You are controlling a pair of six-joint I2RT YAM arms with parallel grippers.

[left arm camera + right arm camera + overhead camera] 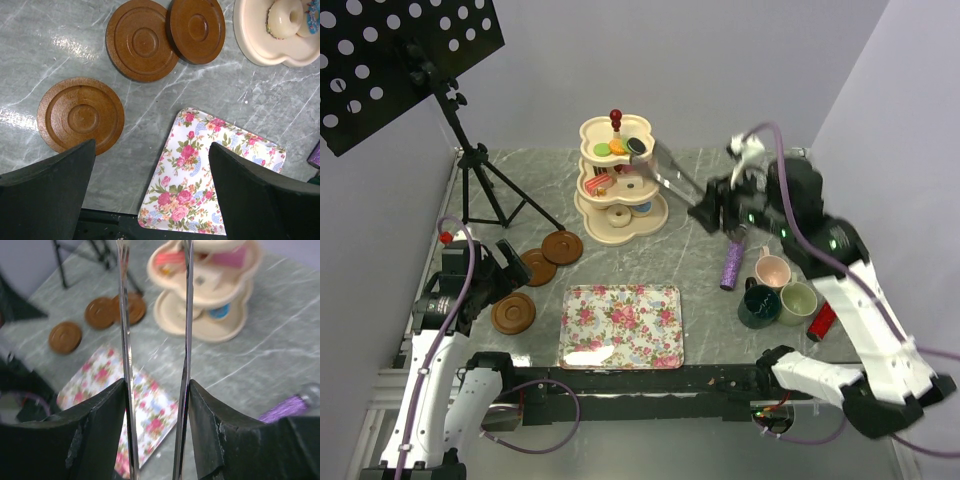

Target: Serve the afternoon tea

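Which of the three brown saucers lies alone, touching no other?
The lone saucer nearest the left gripper; the other two saucers overlap each other, nearer the cream stand.

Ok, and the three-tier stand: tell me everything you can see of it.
The three-tier stand looks like cream plastic: three lobed trays, widest at the bottom, on a central post topped by a red knob. It stands upright at the back of the grey marbled table. The top tray holds green and orange macarons, the middle one pink cake slices, the bottom one doughnuts. Metal tongs in the right tool reach its top tray; whether they touch it is unclear.
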